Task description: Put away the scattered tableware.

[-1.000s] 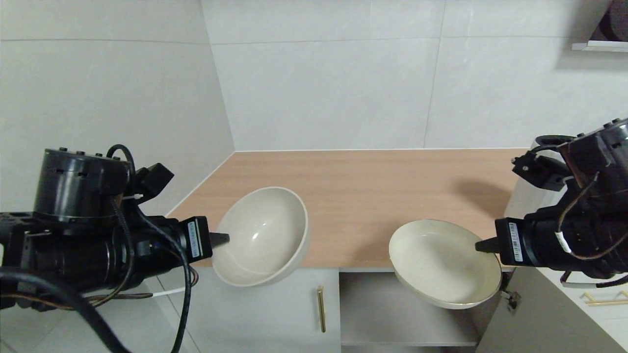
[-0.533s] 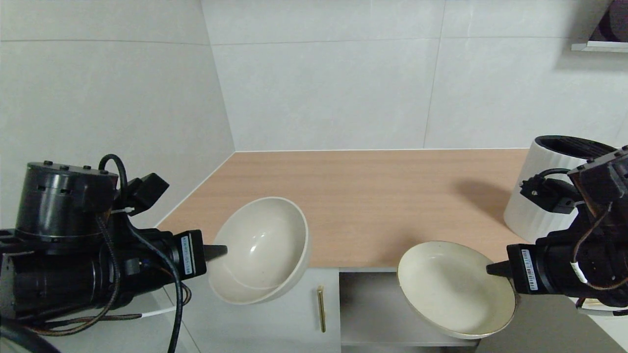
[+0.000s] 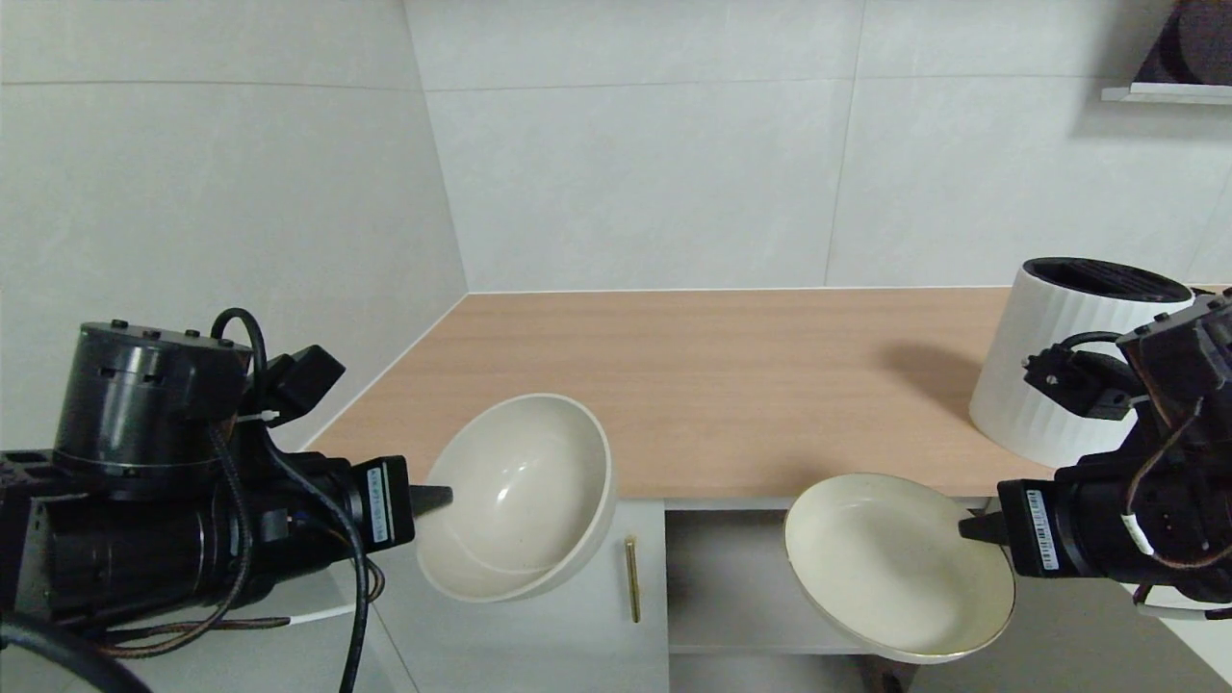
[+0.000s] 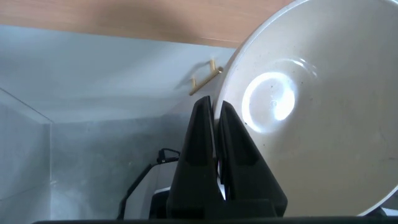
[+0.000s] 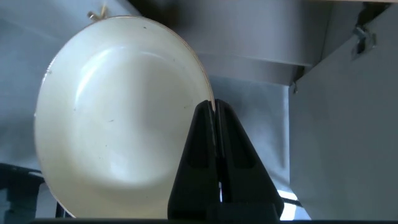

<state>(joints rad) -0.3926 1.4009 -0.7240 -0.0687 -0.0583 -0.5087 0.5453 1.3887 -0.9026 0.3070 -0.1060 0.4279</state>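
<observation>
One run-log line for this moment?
left gripper: shut on bowl rim | right gripper: shut on plate rim | cabinet: open

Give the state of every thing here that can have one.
bowl: tilted, held by its rim.
plate: tilted, held by its rim.
left gripper: shut on the bowl.
right gripper: shut on the plate.
right cabinet bay: open.
left cabinet door: shut.
white container: upright on the counter.

Wooden countertop (image 3: 712,385) meets white tiled walls (image 3: 635,173) above grey cabinets (image 3: 558,645).
</observation>
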